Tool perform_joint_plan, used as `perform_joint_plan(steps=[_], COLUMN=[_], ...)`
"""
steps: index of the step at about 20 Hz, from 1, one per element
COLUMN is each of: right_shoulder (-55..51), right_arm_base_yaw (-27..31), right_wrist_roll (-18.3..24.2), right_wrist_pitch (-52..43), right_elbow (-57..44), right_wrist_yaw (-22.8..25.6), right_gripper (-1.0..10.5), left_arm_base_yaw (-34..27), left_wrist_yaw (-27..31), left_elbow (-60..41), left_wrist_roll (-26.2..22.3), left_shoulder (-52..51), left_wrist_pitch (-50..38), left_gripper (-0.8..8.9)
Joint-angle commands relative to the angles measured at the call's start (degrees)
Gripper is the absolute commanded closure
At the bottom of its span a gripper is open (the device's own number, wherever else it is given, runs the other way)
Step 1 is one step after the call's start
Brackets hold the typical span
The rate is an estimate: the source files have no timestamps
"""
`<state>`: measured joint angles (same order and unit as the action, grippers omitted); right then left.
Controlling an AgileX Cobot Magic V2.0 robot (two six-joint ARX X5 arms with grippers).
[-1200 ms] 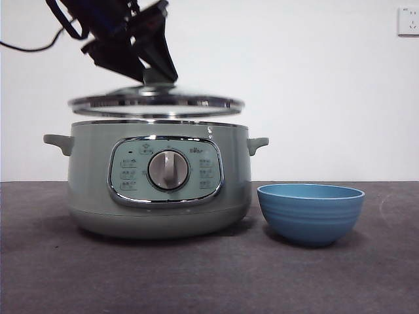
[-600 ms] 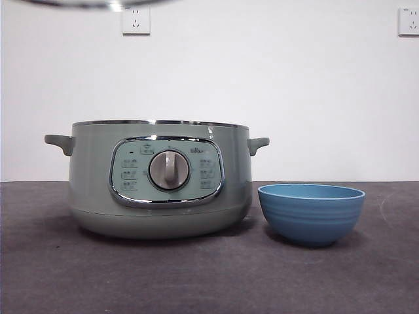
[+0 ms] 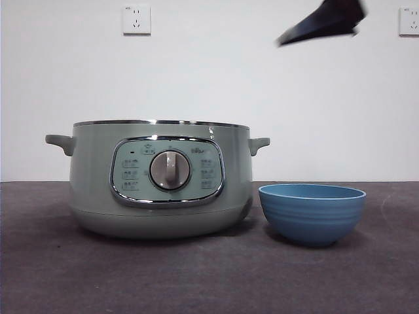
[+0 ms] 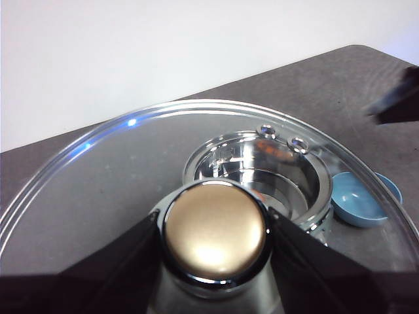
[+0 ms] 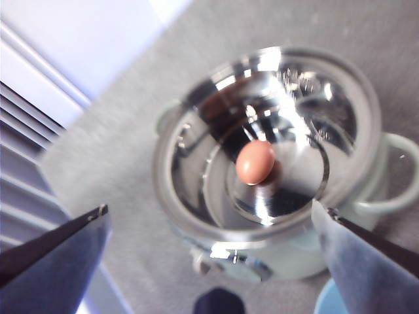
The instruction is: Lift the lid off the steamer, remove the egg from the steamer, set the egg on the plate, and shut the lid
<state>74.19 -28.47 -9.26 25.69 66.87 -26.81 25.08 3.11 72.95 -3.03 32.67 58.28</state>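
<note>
Only the right wrist view shows the whole egg [image 5: 255, 162] inside the open steamer [image 3: 160, 180], between the right tool's [image 5: 209, 216] wide-spread jaws. The left tool [image 4: 215, 229] clamps the lid's [image 4: 118, 170] knob, out of the front view.

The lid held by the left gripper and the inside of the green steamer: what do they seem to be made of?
The clear domed lid looks like glass with a chrome rim: the table shows through it. The pale green steamer seems lined with polished metal, which mirrors light around the brown egg.

Lab-like test bench: bare white wall [image 3: 209, 78], wall sockets [image 3: 136, 19], dark tabletop [image 3: 196, 275].
</note>
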Motion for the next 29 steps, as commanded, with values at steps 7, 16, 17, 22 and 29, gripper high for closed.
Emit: perform_joint_plan(steps=[7, 16, 17, 22, 29], right_shoulder=[27.78, 43.67, 44.26, 46.97, 49.40], right_arm_base_yaw=[-11.85, -13.20, -13.20, -13.20, -13.20], right_wrist_roll=[2.95, 4.42, 4.50, 4.63, 3.67], right_wrist_pitch=[6.40, 8.74, 8.68, 8.22, 6.88], right_elbow=[22.99, 33.20, 33.20, 33.20, 33.20], right_wrist_yaw=[16.02, 21.42, 21.40, 22.67, 22.40], right_gripper=[3.8, 3.8, 3.8, 3.8, 4.5], left_arm_base_yaw=[-0.04, -0.04, -0.04, -0.04, -0.04], left_wrist_yaw=[-0.11, -0.20, -0.20, -0.33, -0.35], left_elbow=[0.31, 0.31, 0.31, 0.31, 0.31], left_wrist_roll=[0.46, 0.42, 0.42, 0.39, 0.22], left_shoulder=[-1.49, -1.49, -1.49, -1.49, -1.49], left_wrist_pitch=[-0.57, -0.50, -0.48, -0.26, -0.04], left_gripper=[8.22, 8.22, 8.22, 8.22, 8.22])
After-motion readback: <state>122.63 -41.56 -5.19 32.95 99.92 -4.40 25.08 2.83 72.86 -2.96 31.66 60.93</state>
